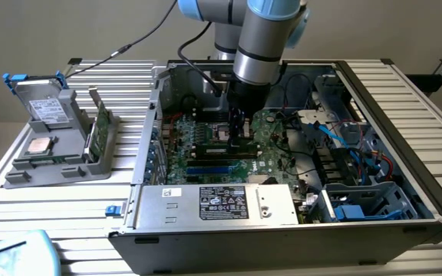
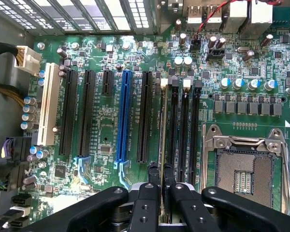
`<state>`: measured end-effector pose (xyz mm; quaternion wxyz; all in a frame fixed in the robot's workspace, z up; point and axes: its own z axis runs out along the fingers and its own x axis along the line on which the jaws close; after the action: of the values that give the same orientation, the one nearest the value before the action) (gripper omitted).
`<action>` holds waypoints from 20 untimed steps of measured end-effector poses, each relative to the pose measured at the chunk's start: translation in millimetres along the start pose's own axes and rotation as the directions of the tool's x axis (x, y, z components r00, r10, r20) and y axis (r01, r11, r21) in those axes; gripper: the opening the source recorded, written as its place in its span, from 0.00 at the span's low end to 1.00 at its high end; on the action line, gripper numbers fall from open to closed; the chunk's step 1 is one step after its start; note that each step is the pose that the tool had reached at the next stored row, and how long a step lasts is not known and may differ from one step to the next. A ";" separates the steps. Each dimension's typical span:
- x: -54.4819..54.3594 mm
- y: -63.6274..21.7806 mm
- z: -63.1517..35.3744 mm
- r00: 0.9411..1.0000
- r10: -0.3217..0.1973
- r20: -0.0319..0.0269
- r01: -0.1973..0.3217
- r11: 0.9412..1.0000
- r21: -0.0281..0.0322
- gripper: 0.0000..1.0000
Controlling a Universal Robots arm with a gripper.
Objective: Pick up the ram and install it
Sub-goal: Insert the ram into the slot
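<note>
While the fingers (image 2: 153,176) pinch the ram (image 2: 162,130), its long axis runs along the memory slots (image 2: 183,130).

Little is legible, even on the power supply label (image 1: 223,202).

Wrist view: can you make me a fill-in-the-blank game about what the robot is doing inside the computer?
1. The gripper is ____ on the ram.
2. The ram stands edge-on next to the black memory slots, near the empty ____ socket.
3. One long expansion slot on the motherboard is coloured ____.
Missing words: shut, processor, blue.
</note>
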<state>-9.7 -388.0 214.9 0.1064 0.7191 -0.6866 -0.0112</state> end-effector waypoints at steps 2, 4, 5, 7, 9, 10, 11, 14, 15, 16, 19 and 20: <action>0.0 0.0 0.2 1.000 0.000 0.000 0.000 1.000 0.000 0.14; 0.0 0.0 0.2 1.000 0.000 0.000 0.000 1.000 0.000 0.14; 0.0 0.0 0.2 1.000 0.000 0.000 0.000 1.000 0.000 0.14; 0.0 0.0 0.2 1.000 0.000 0.000 0.000 1.000 0.000 0.14; 0.0 0.0 0.2 1.000 0.000 0.000 0.000 1.000 0.000 0.14; 0.0 0.0 0.2 1.000 0.000 0.000 0.000 1.000 0.000 0.14; 0.0 0.0 0.2 1.000 0.000 0.000 0.000 1.000 0.000 0.14; 0.0 0.0 0.2 1.000 0.000 0.000 0.000 1.000 0.000 0.22; 0.0 0.0 0.2 1.000 0.000 0.000 0.000 1.000 0.000 0.28; 0.0 0.0 0.2 1.000 0.000 0.000 0.000 1.000 0.000 0.34; 0.0 0.0 0.2 1.000 0.000 0.000 0.000 1.000 0.000 0.45; 0.0 0.0 0.2 1.000 0.000 0.000 0.000 1.000 0.000 0.45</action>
<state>-9.7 -388.0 214.7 0.1065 0.7191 -0.6866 -0.0111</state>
